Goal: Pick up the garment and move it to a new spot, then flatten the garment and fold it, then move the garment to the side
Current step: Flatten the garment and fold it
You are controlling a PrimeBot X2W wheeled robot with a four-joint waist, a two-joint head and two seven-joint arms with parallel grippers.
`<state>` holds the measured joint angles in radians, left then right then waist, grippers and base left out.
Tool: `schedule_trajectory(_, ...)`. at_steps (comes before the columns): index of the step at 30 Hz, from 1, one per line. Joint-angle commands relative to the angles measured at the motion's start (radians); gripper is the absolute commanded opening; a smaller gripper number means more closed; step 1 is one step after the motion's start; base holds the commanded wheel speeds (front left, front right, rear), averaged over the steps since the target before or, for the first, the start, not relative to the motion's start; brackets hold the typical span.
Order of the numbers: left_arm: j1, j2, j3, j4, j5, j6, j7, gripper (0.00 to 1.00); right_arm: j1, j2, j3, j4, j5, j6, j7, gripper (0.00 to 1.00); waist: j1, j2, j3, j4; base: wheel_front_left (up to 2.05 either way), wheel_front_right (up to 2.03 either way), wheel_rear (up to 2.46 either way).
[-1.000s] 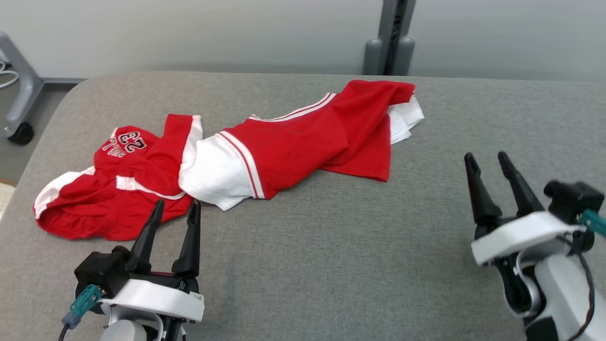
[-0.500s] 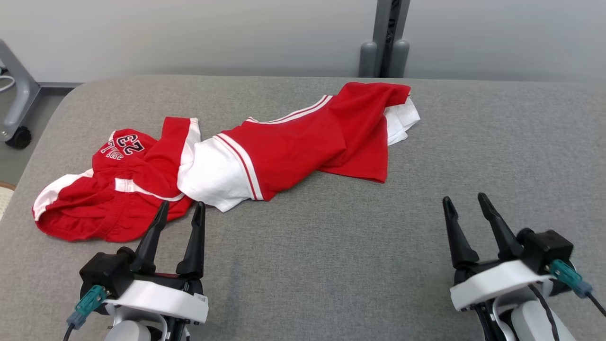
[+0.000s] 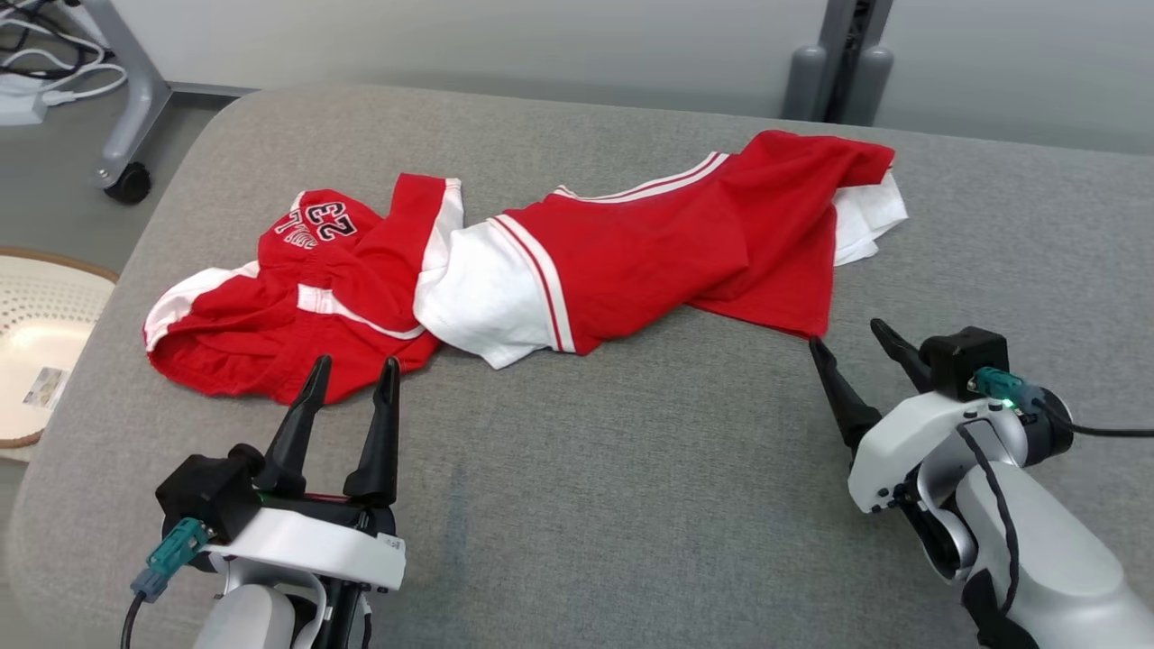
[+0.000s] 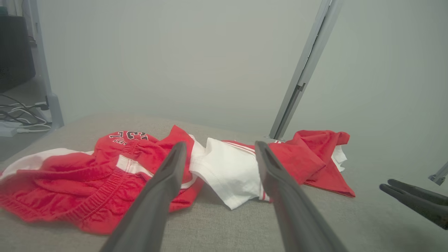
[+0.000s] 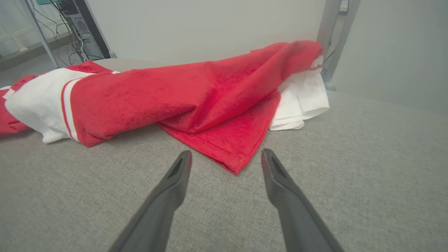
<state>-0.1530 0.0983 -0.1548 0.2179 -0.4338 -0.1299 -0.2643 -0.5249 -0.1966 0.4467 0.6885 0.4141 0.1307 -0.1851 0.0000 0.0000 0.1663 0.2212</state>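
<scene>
Garment (image 3: 649, 261) crumpled, lettering hard to read; left gripper (image 3: 357, 361) spread, empty; right gripper (image 3: 845, 332) spread, one finger part-hidden

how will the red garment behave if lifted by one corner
Probably floppy: the garment lies crumpled in soft folds, so it should droop and unfurl. Likely light; the cloth looks thin at its hem. Pushed, it might bunch, not slide.

A lab or test room is indicated: a grey padded table (image 3: 631, 478) is set by bare walls (image 3: 496, 36), with a wheeled metal stand (image 3: 126, 182) and loose floor cables (image 3: 54, 83) nearby (also what looks like a computer tower (image 5: 79, 26)).
</scene>
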Motion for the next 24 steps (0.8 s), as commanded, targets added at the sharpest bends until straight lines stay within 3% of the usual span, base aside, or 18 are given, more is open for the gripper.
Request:
schedule_trajectory(1, -0.012, 0.002, -0.002, 0.002, -0.007, -0.002, 0.0, 1.0, -0.021, -0.013, 0.012, 0.028, 0.009, 0.0, 0.006, 1.0, 0.0, 0.0, 0.011, 0.025, 0.0, 0.0, 0.0)
schedule_trajectory(8, -0.026, -0.002, -0.005, 0.004, -0.015, -0.002, 0.0, 1.0, -0.145, -0.04, 0.108, 0.226, 0.056, 0.0, 0.009, 1.0, 0.0, 0.0, 0.03, 0.085, 0.0, 0.0, 0.0)
schedule_trajectory(22, -0.049, -0.004, -0.004, -0.001, -0.025, -0.002, 0.0, 1.0, -0.265, -0.052, 0.248, 0.425, 0.171, 0.0, 0.022, 1.0, 0.0, 0.0, 0.083, 0.131, 0.0, 0.0, 0.0)
schedule_trajectory(23, -0.052, -0.004, -0.004, -0.001, -0.026, -0.002, 0.0, 1.0, -0.266, -0.052, 0.256, 0.43, 0.179, 0.0, 0.024, 0.97, 0.0, 0.0, 0.085, 0.132, 0.0, 0.0, 0.0)
schedule_trajectory(24, -0.054, -0.004, -0.004, -0.001, -0.026, -0.002, 0.0, 1.0, -0.27, -0.053, 0.264, 0.434, 0.188, 0.0, 0.023, 0.77, 0.0, 0.0, 0.087, 0.133, 0.0, 0.0, 0.0)
